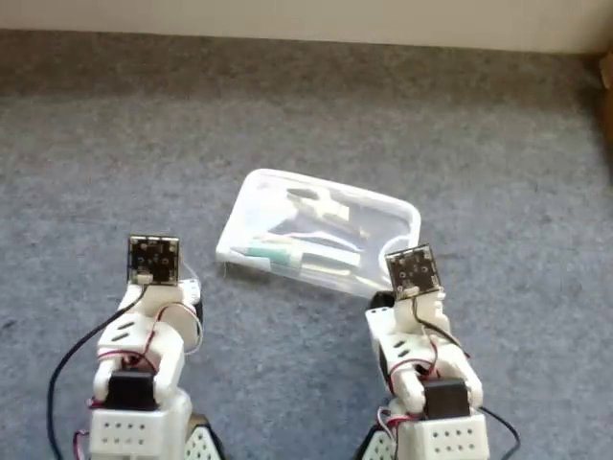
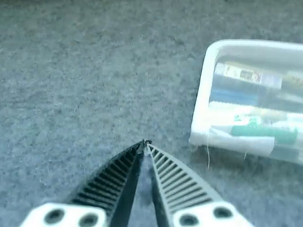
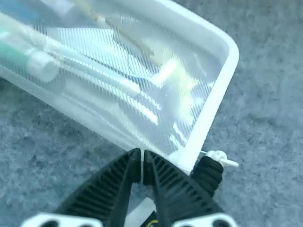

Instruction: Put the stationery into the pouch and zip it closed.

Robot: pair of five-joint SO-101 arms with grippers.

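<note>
The pouch (image 1: pixel 316 230), clear and white-edged, lies flat on the grey carpet (image 1: pixel 115 134) ahead of and between the two arms, nearer the right one. The stationery is already inside, a green-capped pen (image 1: pixel 273 255) among paler sticks. What seems left is the zip, or a check that it is shut. The right gripper (image 3: pixel 142 153) hangs with its jaws pressed together, tips just at the pouch's near edge by a corner, and no object shows between them. The zip pull (image 3: pixel 215 163), a dark knob with a white tag, sits just beside that corner. The left gripper (image 2: pixel 144 146) is likewise clenched on nothing, over bare carpet beside the pouch's other end. To zip well, the left arm would probably need to pin its end of the pouch (light plastic is likely to slide on carpet) while the right takes the pull squarely and draws it straight along the edge. The right wrist view gives the pull and the mesh weave, which the high view hides under the arm. The high view alone gives the pouch's whole outline and its tilt.
</note>
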